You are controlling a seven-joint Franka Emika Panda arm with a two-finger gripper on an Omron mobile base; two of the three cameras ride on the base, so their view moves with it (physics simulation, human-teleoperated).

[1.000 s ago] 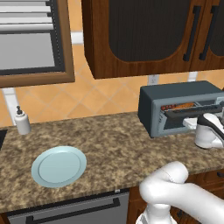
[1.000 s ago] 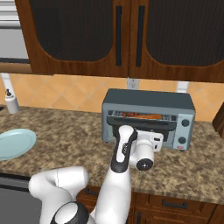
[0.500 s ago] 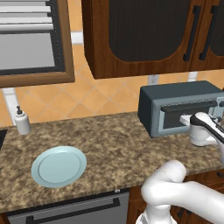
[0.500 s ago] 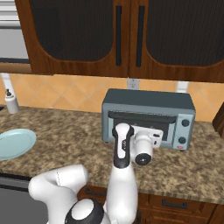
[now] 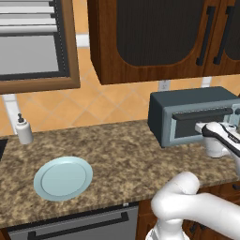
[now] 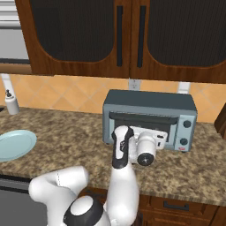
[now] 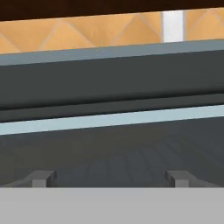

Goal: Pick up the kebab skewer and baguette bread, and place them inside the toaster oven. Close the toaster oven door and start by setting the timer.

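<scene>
The grey-blue toaster oven (image 5: 187, 101) (image 6: 150, 99) stands at the back of the granite counter. Its door (image 6: 132, 126) is upright against the oven front, with the dark bar handle (image 5: 202, 114) on top. My gripper (image 5: 200, 126) (image 7: 110, 178) is right at the door, open, with nothing between its fingertips (image 7: 41, 178). In the hand view, the dark glass (image 7: 113, 157) and a pale frame strip sit just ahead. Two knobs (image 6: 187, 124) are on the oven's right panel. The kebab skewer and the baguette bread are hidden.
A pale blue plate (image 5: 63, 178) (image 6: 15, 145) lies bare on the counter's left part. A soap dispenser (image 5: 23, 131) stands by the back wall. Dark wooden cabinets (image 6: 128, 35) hang above the oven. The dishwasher front (image 5: 75, 227) is below the counter edge.
The oven door has swung up from hanging open, with food showing inside, to upright against the front. My hand rose and moved in with it.
</scene>
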